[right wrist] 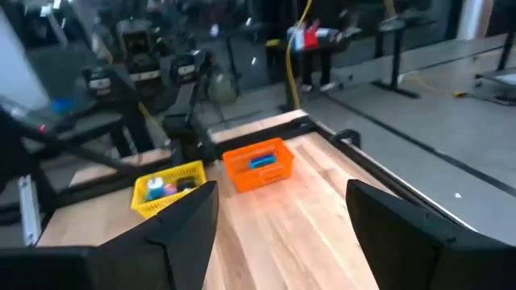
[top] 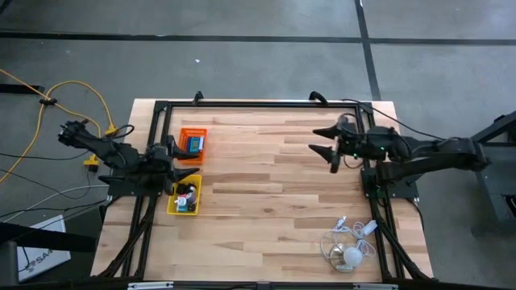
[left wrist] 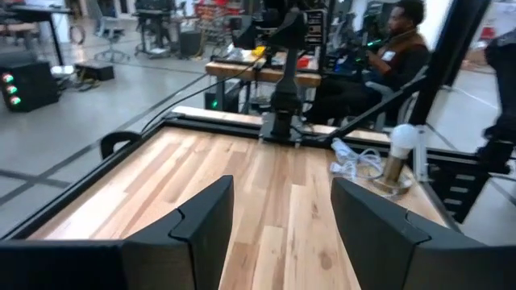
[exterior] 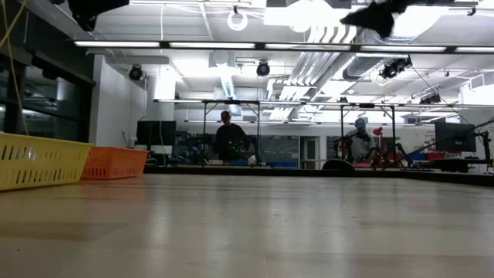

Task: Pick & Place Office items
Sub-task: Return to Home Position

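The office items lie in two trays near the table's left edge. The orange tray (top: 192, 143) (right wrist: 258, 167) holds a blue-teal piece (top: 195, 145) (right wrist: 262, 161). The yellow tray (top: 185, 196) (right wrist: 167, 189) holds several small bits, blue, white and black (top: 186, 197). My left gripper (top: 184, 154) (left wrist: 280, 217) hovers between the two trays, open, facing the table's right side and holding nothing. My right gripper (top: 325, 144) (right wrist: 282, 225) hangs open above the table's right half, pointing toward the trays, and is empty too.
A white cable bundle with a round white piece (top: 348, 244) (left wrist: 379, 161) lies near the table's near right corner. A black frame (top: 258, 104) runs round the table. Bare wood (top: 266, 185) spreads between the trays and the right arm. People sit at benches beyond the table (exterior: 228, 139).
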`<state>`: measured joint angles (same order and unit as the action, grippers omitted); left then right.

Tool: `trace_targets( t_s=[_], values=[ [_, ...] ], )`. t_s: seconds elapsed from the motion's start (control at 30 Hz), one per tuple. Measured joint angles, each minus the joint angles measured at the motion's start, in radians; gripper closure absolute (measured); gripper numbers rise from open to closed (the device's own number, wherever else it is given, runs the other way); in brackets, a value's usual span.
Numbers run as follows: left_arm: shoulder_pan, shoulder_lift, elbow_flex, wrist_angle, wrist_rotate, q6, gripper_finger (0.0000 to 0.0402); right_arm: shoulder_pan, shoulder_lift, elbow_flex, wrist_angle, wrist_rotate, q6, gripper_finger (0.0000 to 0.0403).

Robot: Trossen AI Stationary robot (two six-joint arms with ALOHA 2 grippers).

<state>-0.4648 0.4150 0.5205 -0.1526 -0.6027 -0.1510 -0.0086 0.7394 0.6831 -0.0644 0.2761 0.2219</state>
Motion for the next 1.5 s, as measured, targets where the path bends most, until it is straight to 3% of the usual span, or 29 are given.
trace_targets(
  t_s=[0.23,0.4,0.6,0.9,1.17,1.5],
  values=[
    [0.049,0.057,0.000,0.006,0.002,-0.024,0.0198,0.000,-0.218,-0.324,0.184,0.144,0.035,0.0144],
    [0.078,0.089,0.000,0.016,0.010,-0.039,0.0198,0.000,-0.328,-0.492,0.290,0.144,0.036,0.0144],
    [0.103,0.117,0.000,0.043,0.076,-0.041,0.0198,0.000,-0.428,-0.598,0.296,0.145,0.066,0.0144],
    [0.131,0.143,0.000,0.051,0.078,-0.052,0.0198,0.000,-0.520,-0.668,0.281,0.145,0.070,0.0144],
    [0.134,0.144,0.000,0.051,0.079,-0.058,0.0198,0.000,-0.587,-0.668,0.132,0.165,0.115,0.0144],
    [0.134,0.144,0.000,0.051,0.080,-0.059,0.0198,0.000,-0.644,-0.666,0.110,0.133,0.066,0.0144]
  ],
)
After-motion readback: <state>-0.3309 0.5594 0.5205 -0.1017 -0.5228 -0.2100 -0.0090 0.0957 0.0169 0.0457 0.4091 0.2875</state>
